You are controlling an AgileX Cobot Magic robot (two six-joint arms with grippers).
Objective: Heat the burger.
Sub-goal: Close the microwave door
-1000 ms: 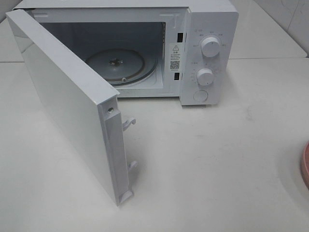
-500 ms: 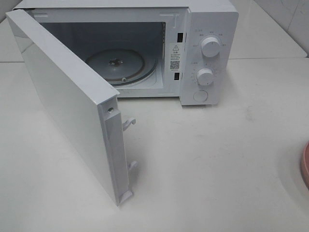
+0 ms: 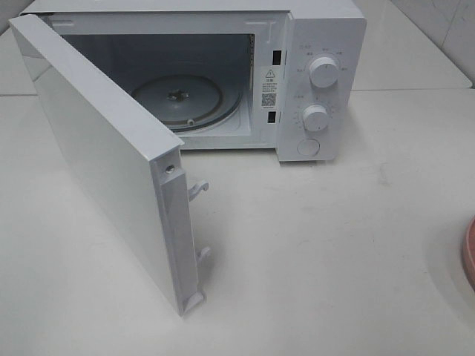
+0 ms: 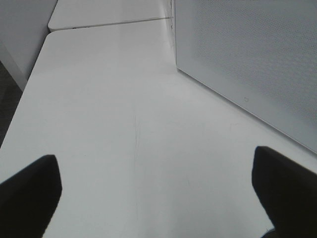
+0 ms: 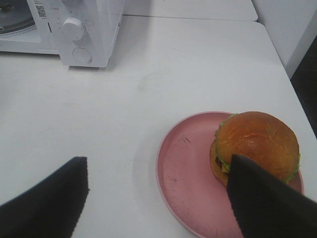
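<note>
The burger [image 5: 256, 140], with a glossy brown bun and a green lettuce edge, sits on the right part of a pink plate [image 5: 185, 168] in the right wrist view. My right gripper [image 5: 158, 198] is open above the plate's near side, and one dark finger [image 5: 262, 203] overlaps the burger's near edge. The white microwave [image 3: 323, 81] stands at the back with its door [image 3: 96, 156] swung wide open and the glass turntable [image 3: 185, 100] bare. My left gripper [image 4: 158, 198] is open and empty over the table beside the door [image 4: 252, 59]. Neither gripper shows in the exterior view.
Only a sliver of the pink plate [image 3: 470, 252] shows at the right edge of the exterior view. The open door juts far forward on the left. Two knobs [image 3: 323, 72] and a button are on the microwave's right panel. The table edge [image 4: 25, 94] runs along the left wrist view.
</note>
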